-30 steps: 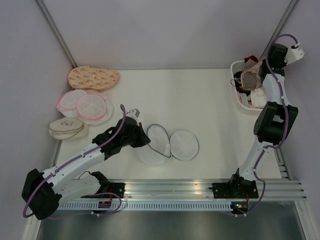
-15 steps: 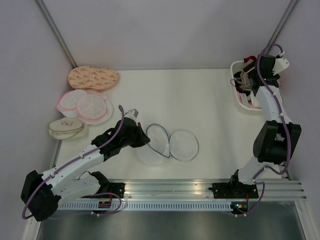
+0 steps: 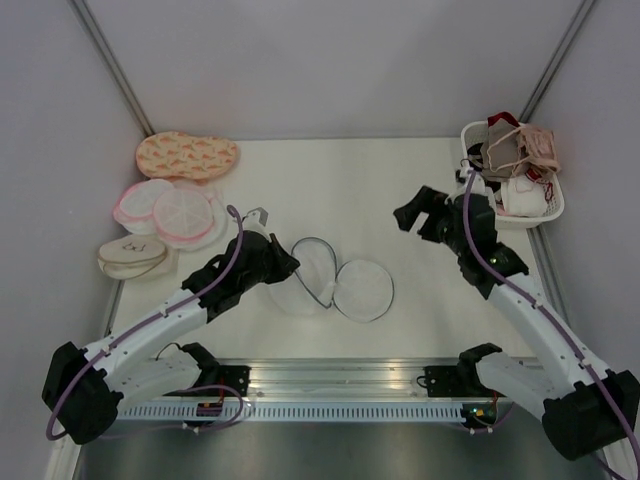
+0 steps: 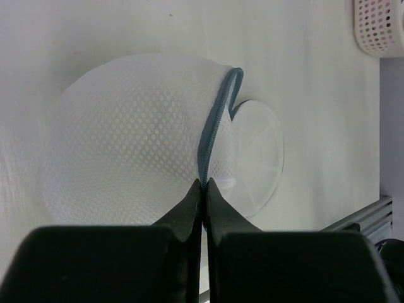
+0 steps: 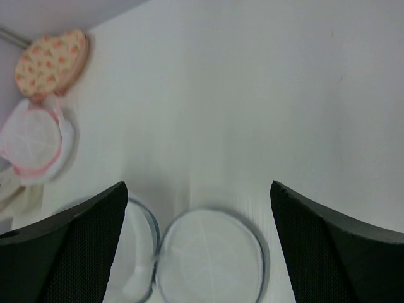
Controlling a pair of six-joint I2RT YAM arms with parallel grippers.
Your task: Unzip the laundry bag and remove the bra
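My left gripper [image 4: 203, 184] pinches the laundry bag [image 4: 126, 139] by its zipper rim [image 4: 214, 120]; my right gripper [image 3: 418, 212] hangs spread, empty. The bra [image 3: 540, 146] lies in the basket [image 3: 535, 218] — so I should release gently, dragging nothing.

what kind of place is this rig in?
Likely a lab robot cell staged for laundry: white table boxed by plain grey walls, aluminium base rail, white plastic basket of garments, opened round white mesh laundry bag.

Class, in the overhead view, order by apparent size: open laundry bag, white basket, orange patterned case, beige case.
1. white basket and laundry bag, too alike to rank.
2. orange patterned case.
3. beige case, smallest.
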